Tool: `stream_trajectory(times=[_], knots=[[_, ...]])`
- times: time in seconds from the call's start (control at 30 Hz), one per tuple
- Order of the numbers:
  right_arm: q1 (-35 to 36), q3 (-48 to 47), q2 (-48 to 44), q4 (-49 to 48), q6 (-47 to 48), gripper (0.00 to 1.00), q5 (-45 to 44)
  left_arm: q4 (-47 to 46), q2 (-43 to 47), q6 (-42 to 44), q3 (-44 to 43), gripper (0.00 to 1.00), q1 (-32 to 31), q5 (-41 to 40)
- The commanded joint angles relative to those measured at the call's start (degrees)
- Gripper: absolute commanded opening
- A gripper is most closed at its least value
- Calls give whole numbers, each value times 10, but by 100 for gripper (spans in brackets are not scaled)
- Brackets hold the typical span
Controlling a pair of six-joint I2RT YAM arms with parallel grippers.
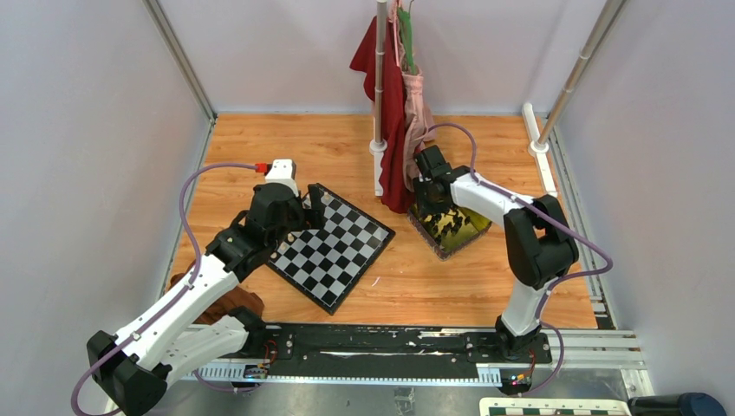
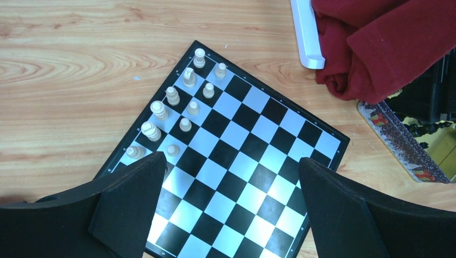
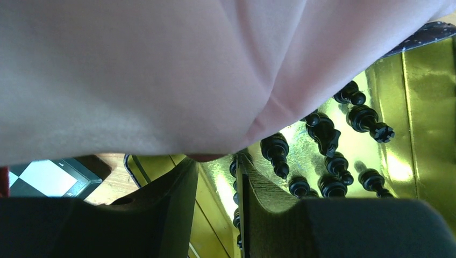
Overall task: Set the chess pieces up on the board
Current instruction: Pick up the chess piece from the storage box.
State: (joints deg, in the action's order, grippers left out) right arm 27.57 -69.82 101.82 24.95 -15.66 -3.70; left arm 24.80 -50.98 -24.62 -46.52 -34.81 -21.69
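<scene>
The board (image 1: 334, 247) lies at an angle on the wooden table, and my left gripper (image 2: 231, 159) hangs open above it with nothing between its fingers (image 2: 134, 204). Several cream chess pieces (image 2: 173, 95) stand in two rows along the board's (image 2: 253, 161) left edge. My right gripper (image 3: 218, 180) is low over the gold tray (image 3: 425, 107), under a hanging pink cloth (image 3: 161, 70). Its jaws stand a narrow gap apart, and bare tray shows between them. Several black chess pieces (image 3: 275, 150) lie in the tray. One column of them sits right against the inner face of the right finger (image 3: 258, 193).
A pole (image 1: 380, 78) hung with red and pink garments (image 1: 394, 130) stands between the board and the tray (image 1: 451, 227). Red cloth (image 2: 376, 48) drapes close to the board's right corner. A brown object (image 1: 230, 299) lies under the left arm. Another pole base (image 1: 539, 146) stands at the back right.
</scene>
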Motion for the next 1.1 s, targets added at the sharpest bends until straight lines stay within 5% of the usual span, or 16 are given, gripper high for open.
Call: stream_trajectory(times=[0.0, 0.7, 1.07], knots=[[-11, -16, 14, 5, -6, 36, 9, -5, 2, 5, -9, 100, -7, -9], [-16, -31, 45, 4, -3, 26, 12, -19, -7, 20, -3, 100, -7, -6], [-16, -32, 40, 11, -2, 0, 6, -15, -4, 16, -1, 100, -7, -3]])
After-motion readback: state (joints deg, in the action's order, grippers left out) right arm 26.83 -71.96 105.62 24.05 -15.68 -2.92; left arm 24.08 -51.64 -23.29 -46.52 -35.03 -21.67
